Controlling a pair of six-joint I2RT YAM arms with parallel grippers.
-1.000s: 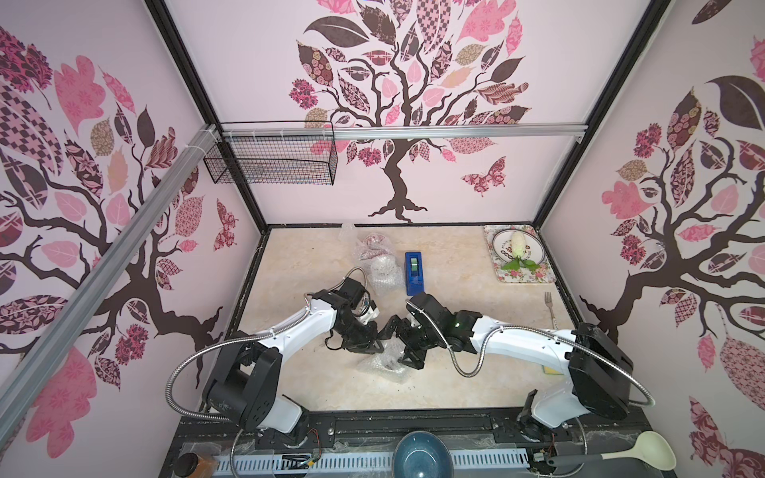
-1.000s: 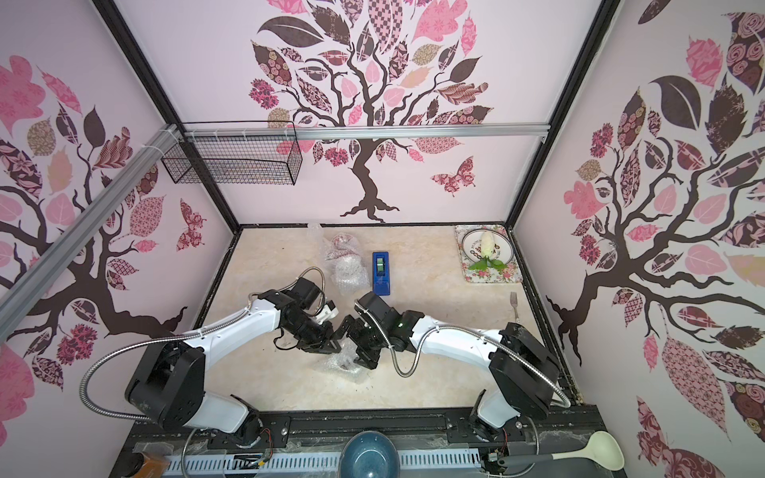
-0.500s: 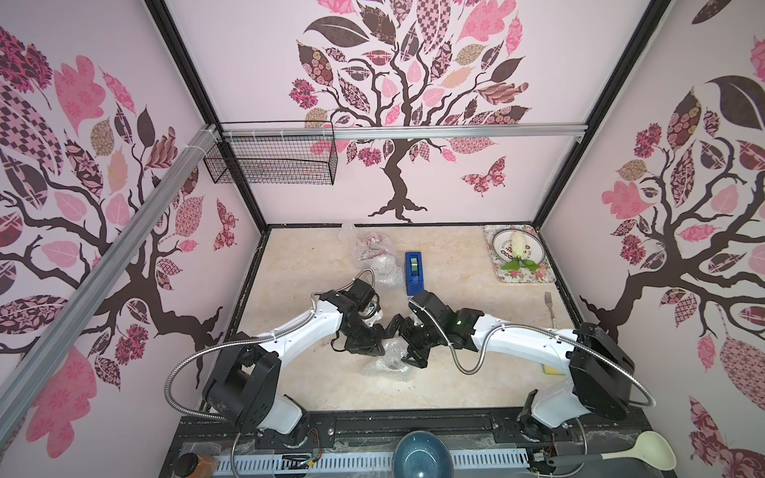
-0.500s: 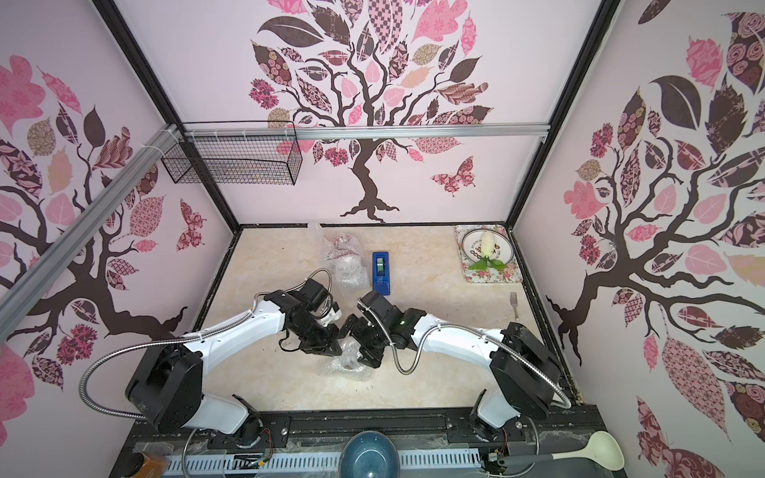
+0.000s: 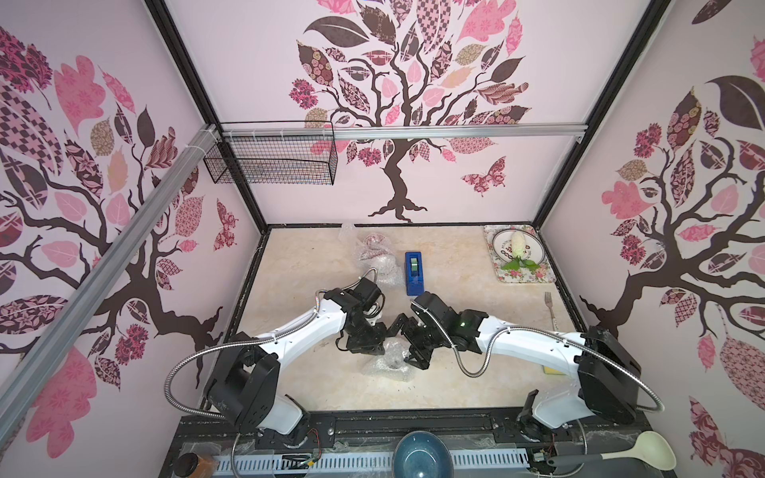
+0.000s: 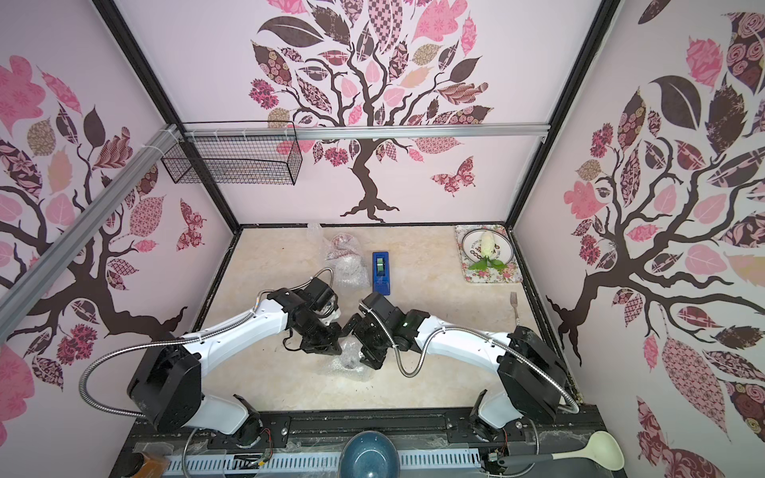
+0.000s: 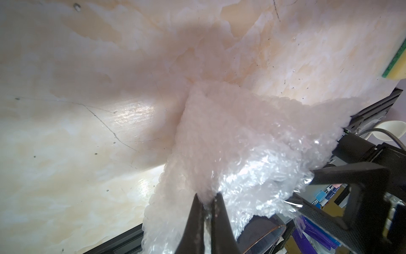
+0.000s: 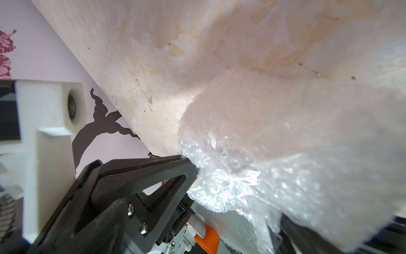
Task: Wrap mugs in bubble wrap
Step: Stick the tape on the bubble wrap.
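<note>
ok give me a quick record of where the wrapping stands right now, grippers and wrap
left gripper: shut, pinching a fold of the bubble wrap
right gripper: open, jaws either side of the same bundle
bundle: crumpled on the table, between the arms; contents not visible
elsewhere: two wrapped bundles at the back, by the blue tape dispenser

The crumpled clear plastic bubble wrap (image 7: 241, 154) is glinting, glossy and pebbled. The cream marbled bench (image 7: 77, 123) is shining smooth, showing fine scratches. The left gripper (image 7: 207, 196) is showing matt black fingers (image 7: 193, 224). Past the bench's front edge, a round blue glazed bowl (image 5: 421, 455) is gleaming.
</note>
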